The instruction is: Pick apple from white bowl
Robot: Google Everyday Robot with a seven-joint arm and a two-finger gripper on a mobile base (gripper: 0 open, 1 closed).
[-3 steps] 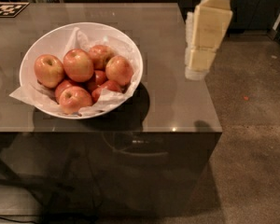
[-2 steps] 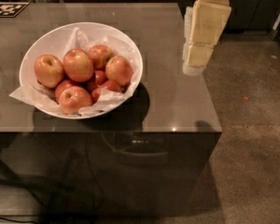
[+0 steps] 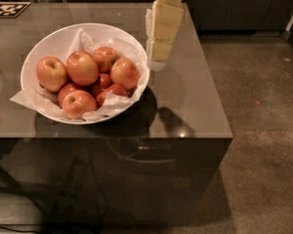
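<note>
Far left, at 10 o'clock of the surface point(image 3: 195, 96), lies a black-and-white marker tile point(image 3: 7, 9), no part of the job. Next the white bowl point(image 3: 53, 40), on the left half of the surface, lined w/ crumpled paper point(image 3: 27, 97) that spills over the rim at abt 8 o'clock. In the heap a yellower apple point(image 3: 51, 73) sits at 9 o'clock. Just right of it, touching it and riding highest near the bowl's centre, is the apple point(image 3: 82, 67): biggest of the lot, rosy, stem dimple up. Right again there's a neighbour at 1 o'clock point(image 3: 105, 57), another at 3 o'clock point(image 3: 125, 73), and small dark red apples point(image 3: 103, 82) wedged low between them. Further right the end effector point(image 3: 157, 57) hangs tip-down just outside the rim at abt 2 o'clock of the bowl, nothing seen in its grip; it's fully open. Step in hand, as I read it: the approach, grasp not yet begun. To do it well: travel toward 8 o'clock from there, staying above rim height so bowl & paper aren't clipped, centre over the apple, then come straight down. Close across its widest part on the axis w/ most room, prob. 12–6, since neighbours crowd 9 and 2 o'clock. Skin looks smooth & round, so grip at the equator, then lift vertically so the rest don't roll
</note>
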